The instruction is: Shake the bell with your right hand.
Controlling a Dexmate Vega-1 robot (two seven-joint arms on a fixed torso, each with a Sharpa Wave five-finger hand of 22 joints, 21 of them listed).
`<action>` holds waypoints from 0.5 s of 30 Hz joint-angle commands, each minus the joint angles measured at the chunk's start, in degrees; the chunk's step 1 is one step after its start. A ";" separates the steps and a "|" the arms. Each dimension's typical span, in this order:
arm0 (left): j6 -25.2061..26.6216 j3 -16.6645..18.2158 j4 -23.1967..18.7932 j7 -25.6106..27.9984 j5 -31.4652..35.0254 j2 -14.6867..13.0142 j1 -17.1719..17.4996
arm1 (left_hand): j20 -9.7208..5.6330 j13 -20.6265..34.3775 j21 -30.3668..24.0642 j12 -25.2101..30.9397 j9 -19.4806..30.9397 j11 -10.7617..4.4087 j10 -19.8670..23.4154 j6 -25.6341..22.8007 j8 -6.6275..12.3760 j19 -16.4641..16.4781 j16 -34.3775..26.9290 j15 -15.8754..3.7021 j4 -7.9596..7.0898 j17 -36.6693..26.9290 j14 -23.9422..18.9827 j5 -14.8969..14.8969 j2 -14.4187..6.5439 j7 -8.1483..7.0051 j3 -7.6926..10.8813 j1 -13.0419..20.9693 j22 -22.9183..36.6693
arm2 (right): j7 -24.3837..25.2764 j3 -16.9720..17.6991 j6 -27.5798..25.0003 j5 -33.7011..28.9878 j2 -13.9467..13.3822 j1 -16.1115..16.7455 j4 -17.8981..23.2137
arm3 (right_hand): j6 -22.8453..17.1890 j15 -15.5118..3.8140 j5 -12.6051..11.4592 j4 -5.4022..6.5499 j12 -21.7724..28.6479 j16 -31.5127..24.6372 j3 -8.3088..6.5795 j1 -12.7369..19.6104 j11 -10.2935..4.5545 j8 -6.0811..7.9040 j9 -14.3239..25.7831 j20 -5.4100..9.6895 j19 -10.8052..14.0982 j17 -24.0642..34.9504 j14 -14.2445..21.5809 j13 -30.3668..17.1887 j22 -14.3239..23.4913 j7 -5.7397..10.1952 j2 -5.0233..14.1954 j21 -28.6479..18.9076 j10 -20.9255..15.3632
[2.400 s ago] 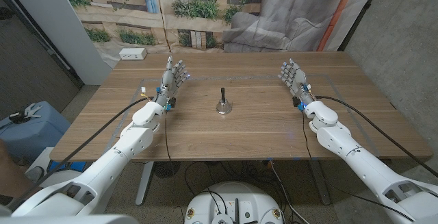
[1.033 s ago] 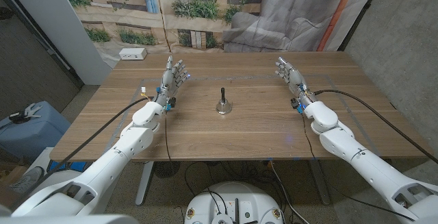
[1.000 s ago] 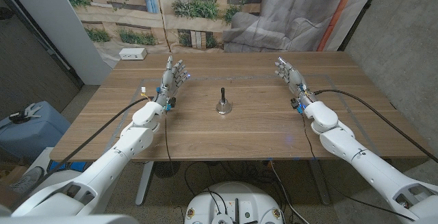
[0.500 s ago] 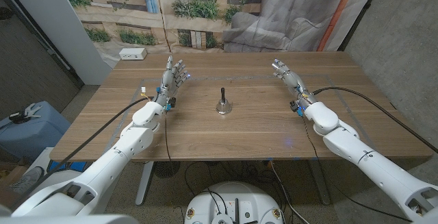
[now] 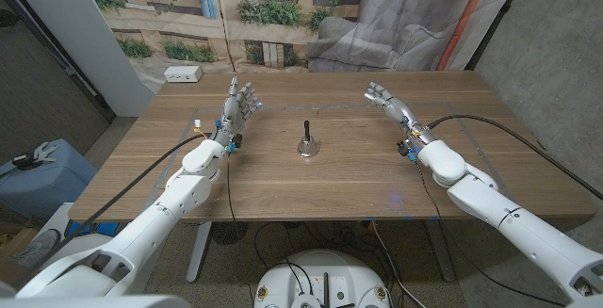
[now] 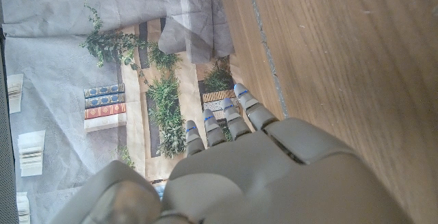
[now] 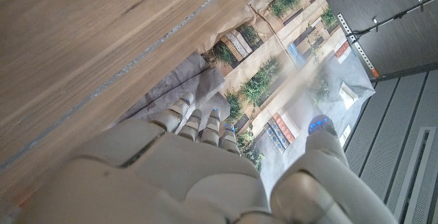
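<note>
Metal bell (image 5: pixel 306 148), black upright handle, stands mid-table (image 5: pixel 358 171) in the head view, between both hands, touching neither. Likely light, rigid, smooth: you should pinch the handle, not the skirt. Right hand (image 5: pixel 388 103) holds nothing, fingers apart, well apart from it; left hand (image 5: pixel 238 106) likewise. Left wrist view: fingers (image 6: pixel 233 118) extended, nothing held. Right wrist view: fingers (image 7: pixel 198 125) extended, nothing held.
</note>
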State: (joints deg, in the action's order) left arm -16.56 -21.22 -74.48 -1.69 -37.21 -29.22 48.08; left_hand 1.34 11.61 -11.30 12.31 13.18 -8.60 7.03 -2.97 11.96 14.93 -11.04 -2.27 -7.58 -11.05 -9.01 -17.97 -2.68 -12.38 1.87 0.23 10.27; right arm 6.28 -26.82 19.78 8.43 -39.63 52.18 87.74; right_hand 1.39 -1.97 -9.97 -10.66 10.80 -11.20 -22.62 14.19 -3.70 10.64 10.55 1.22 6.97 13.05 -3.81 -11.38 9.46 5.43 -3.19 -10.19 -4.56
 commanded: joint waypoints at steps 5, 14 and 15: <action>0.00 0.01 -0.01 -0.01 -0.02 -0.01 0.01 | -0.14 0.28 -0.39 0.30 0.25 -0.26 0.11 -0.01 0.35 0.44 -0.32 -5.54 -0.41 -0.26 -0.35 -0.36 -0.50 -0.35 0.01 -0.04 0.31 | -0.42 -2.36 -2.17 -7.68 -2.06 -0.58 4.27 | 2.24 0.40 -0.29 -0.01 -0.05 0.29 -0.85 2.88 0.19 0.26 0.20 -0.60 -1.12 -0.03 -1.92 -0.23 0.16 0.11 -0.68 -0.01 1.56; 0.01 0.01 -0.02 -0.01 -0.02 -0.01 0.01 | -0.16 0.28 -0.40 0.32 0.24 -0.30 0.18 0.00 0.34 0.46 -0.31 -5.58 -0.41 -0.27 -0.32 -0.36 -0.49 -0.34 0.00 -0.05 0.31 | -1.54 -3.25 -2.25 -10.04 -2.85 -0.84 5.89 | 2.21 1.62 -0.30 0.11 0.15 0.25 -1.13 4.55 0.23 0.74 0.30 -1.52 -1.79 -0.12 -3.08 -0.33 0.19 -0.05 -1.38 -0.07 2.07; 0.01 0.01 -0.02 -0.01 -0.02 -0.01 0.01 | -0.12 0.28 -0.40 0.32 0.24 -0.29 0.17 0.00 0.34 0.46 -0.31 -5.58 -0.41 -0.27 -0.32 -0.36 -0.49 -0.34 0.00 -0.05 0.31 | -1.78 -3.45 -2.03 -10.47 -2.96 -1.00 5.92 | 2.21 1.61 -0.30 0.12 0.17 0.23 -1.15 4.66 0.24 0.76 0.31 -1.57 -1.87 -0.12 -3.13 -0.34 0.20 -0.04 -1.42 -0.06 2.08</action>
State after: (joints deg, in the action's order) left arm -16.55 -21.22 -74.48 -1.70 -37.21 -29.23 48.09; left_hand 1.34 11.61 -11.30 12.31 13.18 -8.60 7.03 -2.97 11.96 14.93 -11.04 -2.27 -7.57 -11.05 -9.01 -17.97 -2.68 -12.38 1.87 0.23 10.26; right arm 5.70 -28.96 18.03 1.87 -41.63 51.68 91.65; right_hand 3.40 -0.32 -9.97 -10.43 10.81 -11.00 -23.33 18.14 -3.18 11.08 10.54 -0.01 4.92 12.76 -6.43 -11.61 9.46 5.41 -4.81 -10.20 -2.85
